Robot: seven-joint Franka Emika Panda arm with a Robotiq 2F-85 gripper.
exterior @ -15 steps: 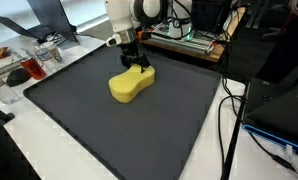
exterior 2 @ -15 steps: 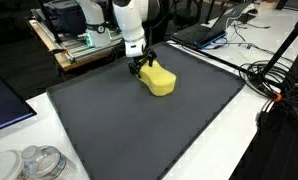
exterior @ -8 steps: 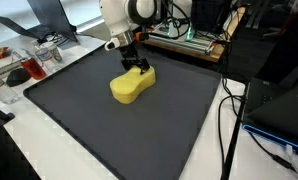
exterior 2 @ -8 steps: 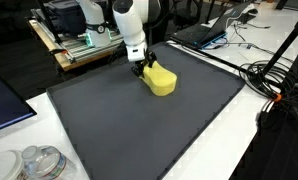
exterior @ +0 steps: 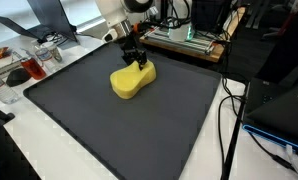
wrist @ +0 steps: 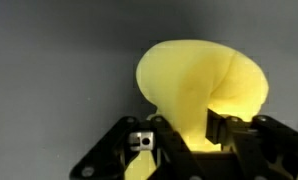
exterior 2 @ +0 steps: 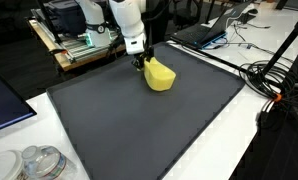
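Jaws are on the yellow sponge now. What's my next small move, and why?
Probably a short, straight lift. In the wrist view the gripper pinches the yellow sponge at its narrow end from both sides, while the rest hangs just above the dark mat. A small rise would test the hold.

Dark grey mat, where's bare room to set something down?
The dark grey mat is bare everywhere in front of the yellow foam lump pinched by the claw. Crowded: black cables along one edge, clear containers by a far corner.

The yellow sponge (exterior: 132,84) is soft matt foam; the dark mat (exterior: 119,135) is dull, perhaps rubber
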